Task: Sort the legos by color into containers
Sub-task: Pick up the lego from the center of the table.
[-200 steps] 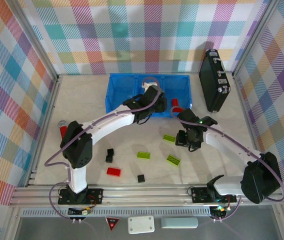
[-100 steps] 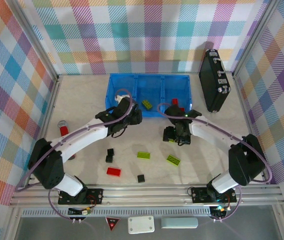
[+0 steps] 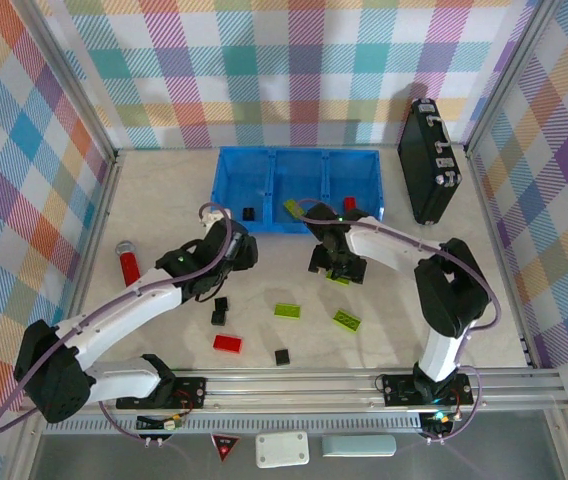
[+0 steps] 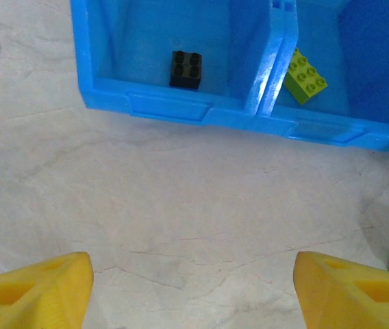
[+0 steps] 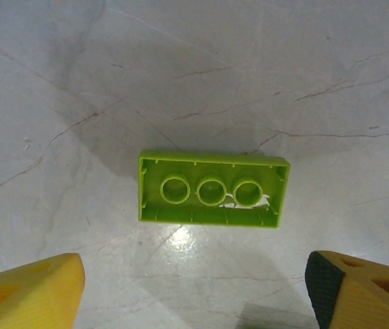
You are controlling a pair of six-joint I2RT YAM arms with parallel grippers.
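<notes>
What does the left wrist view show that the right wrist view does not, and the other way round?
Left wrist view: the blue tray, with a black lego in one compartment and a green lego in the next one to its right, close to the divider.

Right wrist view: an upturned lego, green, lying flat with three round hollows facing up.

Both: the pale marbled table, and an open tool with yellow fingertips in the lower corners, the left tool and the right tool, each holding nothing.
</notes>
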